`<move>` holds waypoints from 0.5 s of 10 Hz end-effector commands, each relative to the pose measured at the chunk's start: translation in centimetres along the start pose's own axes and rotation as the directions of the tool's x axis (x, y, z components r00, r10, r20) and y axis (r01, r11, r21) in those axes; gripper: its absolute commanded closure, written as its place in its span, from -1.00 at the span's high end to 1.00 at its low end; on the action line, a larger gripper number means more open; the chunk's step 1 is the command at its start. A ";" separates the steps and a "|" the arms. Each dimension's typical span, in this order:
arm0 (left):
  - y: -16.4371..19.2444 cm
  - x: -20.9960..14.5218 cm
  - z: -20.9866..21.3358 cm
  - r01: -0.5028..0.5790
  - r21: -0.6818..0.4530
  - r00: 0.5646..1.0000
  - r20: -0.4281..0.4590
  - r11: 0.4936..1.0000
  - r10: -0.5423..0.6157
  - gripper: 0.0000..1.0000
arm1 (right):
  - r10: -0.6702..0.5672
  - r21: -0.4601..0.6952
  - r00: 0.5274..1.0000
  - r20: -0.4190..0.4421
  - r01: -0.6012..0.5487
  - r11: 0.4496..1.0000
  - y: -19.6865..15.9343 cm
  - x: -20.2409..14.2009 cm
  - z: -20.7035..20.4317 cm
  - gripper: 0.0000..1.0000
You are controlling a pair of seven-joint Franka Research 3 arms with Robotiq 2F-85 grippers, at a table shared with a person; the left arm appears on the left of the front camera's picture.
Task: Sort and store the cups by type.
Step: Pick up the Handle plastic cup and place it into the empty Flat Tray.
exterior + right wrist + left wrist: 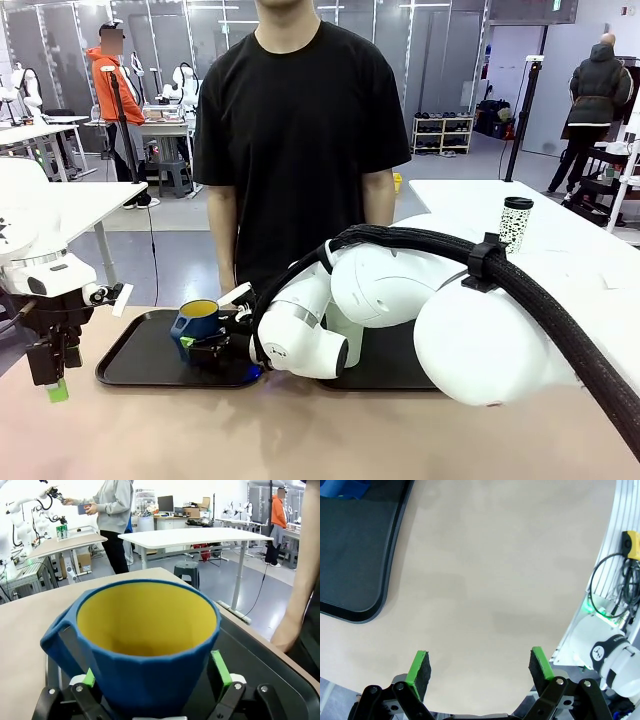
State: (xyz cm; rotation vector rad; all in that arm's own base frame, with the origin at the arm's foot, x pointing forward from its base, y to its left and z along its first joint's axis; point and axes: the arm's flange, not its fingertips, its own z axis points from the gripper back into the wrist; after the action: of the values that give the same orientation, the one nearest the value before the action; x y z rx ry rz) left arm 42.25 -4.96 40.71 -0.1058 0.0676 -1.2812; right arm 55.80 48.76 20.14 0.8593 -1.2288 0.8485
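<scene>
From the front, the blue mug (197,320) stands upright on the black tray (135,360), near its middle, with my right gripper (205,345) around it, jaws wide. My left gripper (52,372) hangs beside the tray.

Left wrist: my green pads (418,667) stand open over the bare table (490,580), just beside the tray's corner (375,607).

Right wrist: the mug (142,645) sits between my open fingers (220,667), on the tray.

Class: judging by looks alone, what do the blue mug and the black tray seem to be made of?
Dark blue mug with handle and yellow inside: probably matte plastic or glazed ceramic; its faceted walls show even colour and little shine. Black rounded-corner tray: likely moulded plastic, judging by its smooth, faintly glossy surface and raised rim.
</scene>
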 end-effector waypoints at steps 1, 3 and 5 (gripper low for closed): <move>0.1 0.0 0.3 -0.011 0.000 1.000 -0.004 1.000 0.011 1.00 | 0.032 -0.075 0.999 0.016 -0.031 0.997 9.5 -4.2 5.3 1.00; 0.1 0.0 0.3 -0.011 0.000 1.000 -0.004 1.000 0.011 1.00 | 0.022 -0.053 1.000 0.004 -0.022 0.998 10.3 -4.2 6.1 1.00; 0.1 0.0 0.3 -0.011 0.000 1.000 -0.004 1.000 0.011 1.00 | 0.030 -0.057 1.000 -0.004 -0.030 0.998 10.8 -4.2 6.8 1.00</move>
State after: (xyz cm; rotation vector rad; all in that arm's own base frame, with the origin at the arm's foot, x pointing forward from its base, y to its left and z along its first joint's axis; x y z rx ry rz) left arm 42.25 -4.96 40.71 -0.1058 0.0676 -1.2811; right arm 53.78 47.47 20.38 0.8534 -1.1858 0.8581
